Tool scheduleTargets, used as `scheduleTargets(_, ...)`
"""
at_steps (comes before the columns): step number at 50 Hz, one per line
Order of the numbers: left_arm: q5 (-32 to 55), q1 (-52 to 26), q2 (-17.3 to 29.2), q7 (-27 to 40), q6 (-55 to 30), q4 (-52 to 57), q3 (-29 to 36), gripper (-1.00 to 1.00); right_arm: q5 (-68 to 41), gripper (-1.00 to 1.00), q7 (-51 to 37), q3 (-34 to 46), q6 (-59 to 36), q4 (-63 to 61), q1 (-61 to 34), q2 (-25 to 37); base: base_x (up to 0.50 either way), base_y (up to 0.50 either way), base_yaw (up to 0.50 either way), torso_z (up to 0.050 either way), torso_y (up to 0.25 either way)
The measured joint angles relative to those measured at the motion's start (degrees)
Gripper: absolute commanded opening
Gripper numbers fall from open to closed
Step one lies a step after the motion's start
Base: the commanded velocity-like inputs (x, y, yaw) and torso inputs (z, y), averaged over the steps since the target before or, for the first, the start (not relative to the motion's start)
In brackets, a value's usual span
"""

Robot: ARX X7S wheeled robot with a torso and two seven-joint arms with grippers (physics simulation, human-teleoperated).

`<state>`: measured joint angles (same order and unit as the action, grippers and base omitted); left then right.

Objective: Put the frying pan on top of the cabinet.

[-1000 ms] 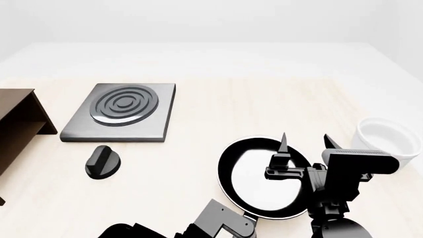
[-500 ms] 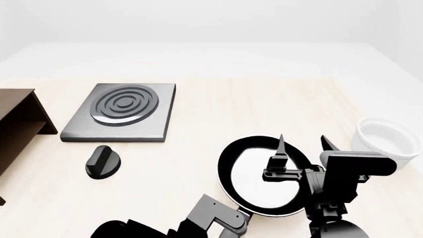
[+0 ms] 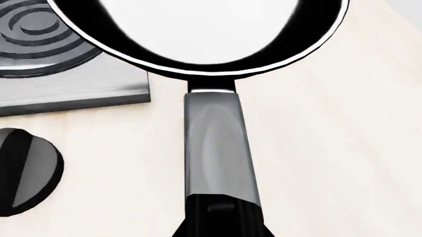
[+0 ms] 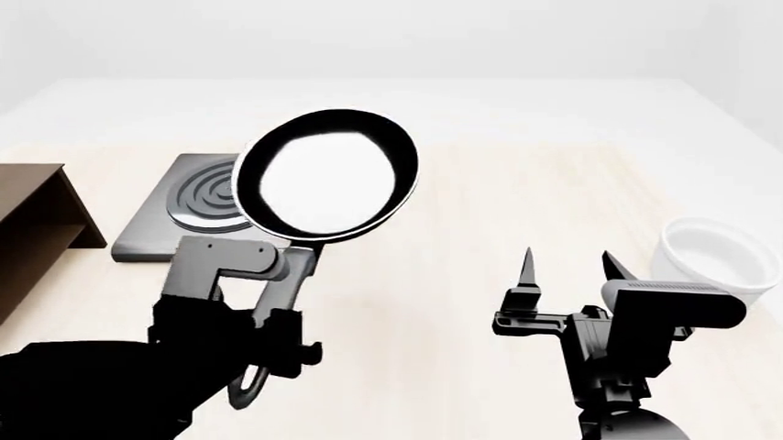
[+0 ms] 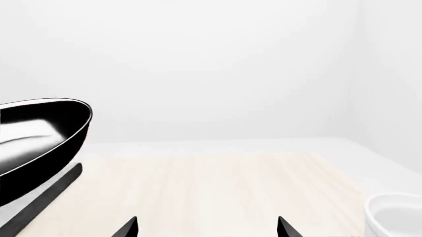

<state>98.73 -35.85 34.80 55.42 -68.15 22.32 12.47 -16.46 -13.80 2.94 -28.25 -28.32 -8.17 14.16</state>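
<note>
Lifted by the left end effector (image 4: 288, 307), the frying pan (image 4: 328, 174) (tilted) hangs above the hob (image 4: 159, 225).

one frying pan (image 4: 328, 174), one cabinet (image 4: 35, 229), one bowl (image 4: 716, 257)

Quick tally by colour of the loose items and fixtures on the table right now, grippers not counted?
Black: 2, the frying pan and the knob
Grey: 1, the hob
Brown: 1, the cabinet
White: 1, the bowl
Total: 5
</note>
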Motion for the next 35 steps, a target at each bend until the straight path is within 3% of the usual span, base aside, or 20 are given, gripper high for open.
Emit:
scheduleTargets(13,0.4,-17.0,8.5,2.2,-2.0,-12.0,-1.8,-1.00,-0.2,1.00,-0.2,0.4,0.4,0.3,-0.1,0.1,0.00,0.00,0.00,0.000,0.002)
scheduleTargets(24,-11.3,-32.6,12.7,-2.7,-2.7,-32.7,3.1,-1.00,-0.3,1.00,-0.4,0.9,0.5,0.5,-0.2,0.3,0.00,0.00,0.00,0.000,0.003)
scheduleTargets(35,-21.7,-40.1,15.3,-7.5,0.7,-51.4,6.7,-1.00,-0.4,1.00,-0.7,1.2,0.6,0.6,-0.1,0.5,0.00,0.00,0.00,0.000,0.002)
